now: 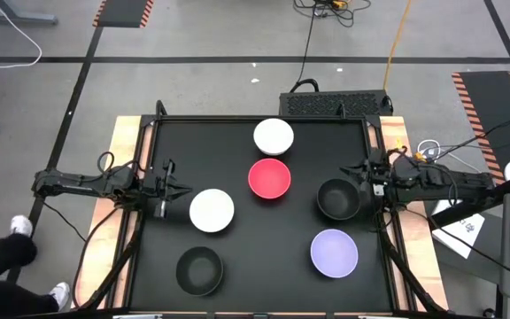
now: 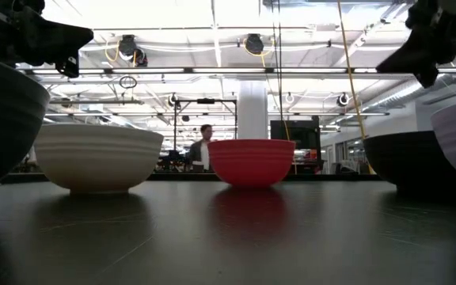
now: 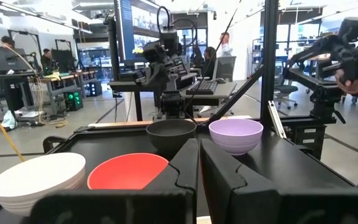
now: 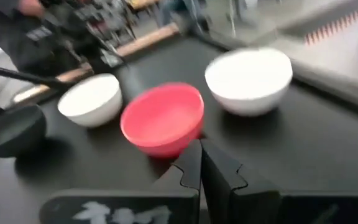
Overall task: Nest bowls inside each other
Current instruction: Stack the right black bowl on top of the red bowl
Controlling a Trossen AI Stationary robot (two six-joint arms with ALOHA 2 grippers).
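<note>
Risk comes first from spacing: the red bowl (image 1: 269,179) sits just beside the far white bowl (image 1: 274,136), so if I come down on one rim, a finger can push the neighbour and slide it away. These bowls look light and smooth, so I judge that a pinch on a thin wall may slip, or tip the bowl when I lift it. Both of my arms reach toward the middle, so they could meet there if they go for the same bowl.

My left gripper (image 1: 168,188) hovers at the left side, near the second white bowl (image 1: 212,211); its fingers (image 3: 180,163) are almost pressed together and hold nothing. My right gripper (image 1: 367,175) is at the right side, just beside one black bowl (image 1: 338,198), also closed to a thin slit and empty.

All six bowls stand upright and apart on the black table (image 1: 149,266). The lavender bowl (image 1: 334,252) is near the front right, the other black bowl (image 1: 199,270) near the front left. Every bowl is empty; none is nested yet.
</note>
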